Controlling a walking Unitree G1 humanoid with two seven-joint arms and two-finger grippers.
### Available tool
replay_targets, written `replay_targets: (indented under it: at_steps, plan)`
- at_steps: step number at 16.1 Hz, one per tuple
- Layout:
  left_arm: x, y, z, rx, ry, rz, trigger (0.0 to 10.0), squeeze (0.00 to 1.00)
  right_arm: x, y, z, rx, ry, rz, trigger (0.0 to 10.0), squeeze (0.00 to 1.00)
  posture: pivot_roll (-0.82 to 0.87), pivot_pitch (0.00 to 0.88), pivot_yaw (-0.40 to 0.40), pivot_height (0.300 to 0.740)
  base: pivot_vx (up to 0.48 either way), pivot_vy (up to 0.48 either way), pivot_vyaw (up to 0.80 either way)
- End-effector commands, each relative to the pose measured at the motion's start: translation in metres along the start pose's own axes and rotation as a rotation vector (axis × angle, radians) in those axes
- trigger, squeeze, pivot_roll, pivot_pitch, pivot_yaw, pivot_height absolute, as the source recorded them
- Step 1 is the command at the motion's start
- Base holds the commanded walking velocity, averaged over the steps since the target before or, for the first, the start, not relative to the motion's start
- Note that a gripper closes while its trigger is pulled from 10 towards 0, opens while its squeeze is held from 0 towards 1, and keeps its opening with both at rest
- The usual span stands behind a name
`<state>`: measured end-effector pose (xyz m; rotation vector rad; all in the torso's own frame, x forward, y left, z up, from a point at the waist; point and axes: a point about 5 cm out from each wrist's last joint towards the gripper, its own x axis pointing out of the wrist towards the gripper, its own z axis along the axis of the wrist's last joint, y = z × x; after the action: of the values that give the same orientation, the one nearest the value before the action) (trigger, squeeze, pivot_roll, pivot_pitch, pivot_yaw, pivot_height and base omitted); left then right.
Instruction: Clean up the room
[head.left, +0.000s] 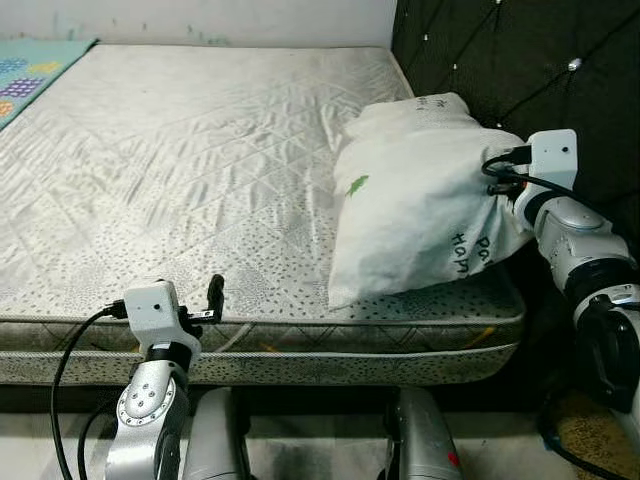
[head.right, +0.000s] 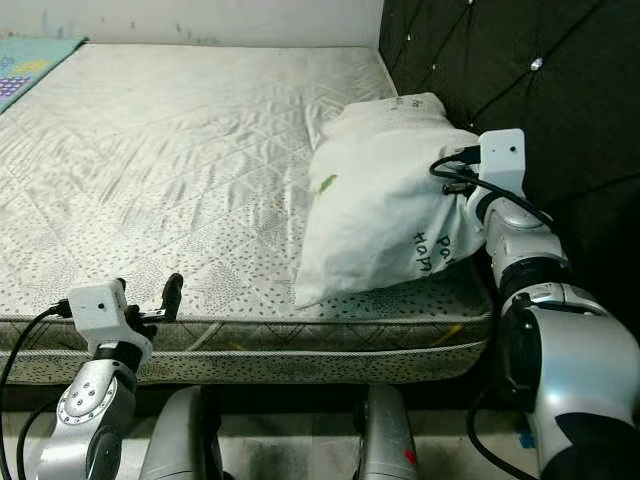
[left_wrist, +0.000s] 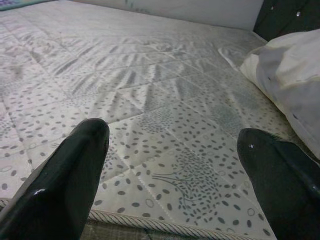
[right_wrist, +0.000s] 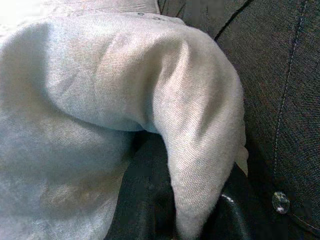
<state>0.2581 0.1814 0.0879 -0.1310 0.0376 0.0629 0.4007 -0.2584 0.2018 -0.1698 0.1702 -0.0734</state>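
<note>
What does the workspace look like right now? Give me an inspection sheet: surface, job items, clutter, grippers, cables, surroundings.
Surface: bare quilted mattress, wrinkled, grey dotted pattern.
Job's things: white pillow with a green leaf mark and dark lettering, lying at the mattress's right side against the headboard.
Clutter: nothing seen on the mattress beyond the pillow.
Grippers: right gripper at the pillow's headboard-side corner, a fold of fabric pinched between its black fingers; left gripper open, hovering over the near mattress edge, holding nothing.
Cables: black cable looping from the left wrist; black cable at the right wrist.
Surroundings: dark tufted headboard on the right; colourful mat at far left; pale wall behind.
</note>
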Motion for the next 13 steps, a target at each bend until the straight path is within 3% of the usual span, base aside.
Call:
replay_targets:
  at_steps: [1, 2, 3, 4, 6, 8, 13]
  plan:
    - [0.0, -0.001, 0.001, 0.011, 0.002, -0.002, 10.0, 0.0, 0.001, 0.004, 0.017, -0.031, -0.077, 0.021, 10.0, 0.0, 0.02, 0.015, -0.021, 0.544, 0.0, 0.0, 0.0]
    - [0.0, -0.002, 0.001, 0.01, 0.003, -0.005, 10.0, 0.0, 0.001, 0.009, 0.009, -0.029, -0.063, 0.045, 10.0, 0.0, 0.02, 0.017, -0.018, 0.544, 0.0, 0.0, 0.0]
    - [0.0, -0.002, 0.001, 0.01, 0.005, -0.01, 10.0, 0.0, 0.001, 0.019, -0.003, -0.019, -0.047, 0.086, 10.0, 1.0, 0.02, 0.019, -0.012, 0.544, 0.0, 0.0, 0.0]
    - [0.0, -0.003, 0.001, 0.009, 0.007, -0.011, 10.0, 0.0, 0.001, 0.023, -0.007, -0.014, -0.043, 0.103, 10.0, 1.0, 0.02, 0.019, -0.012, 0.544, 0.0, 0.0, 0.0]
    - [0.001, -0.002, 0.0, 0.013, 0.014, -0.02, 10.0, 0.0, 0.001, 0.048, -0.015, 0.0, -0.07, 0.186, 10.0, 1.0, 0.01, 0.02, 0.003, 0.544, 0.0, 0.0, 0.0]
    - [0.002, -0.003, 0.0, 0.014, 0.013, -0.024, 10.0, 0.0, 0.002, 0.053, -0.011, 0.01, -0.094, 0.19, 10.0, 1.0, 0.0, 0.019, 0.007, 0.544, 0.0, 0.0, 0.0]
    - [0.002, -0.003, 0.0, 0.012, 0.009, -0.015, 10.0, 0.0, 0.004, 0.067, 0.041, -0.062, -0.292, 0.133, 10.0, 1.0, 0.0, 0.016, -0.004, 0.544, 0.0, 0.0, 0.0]
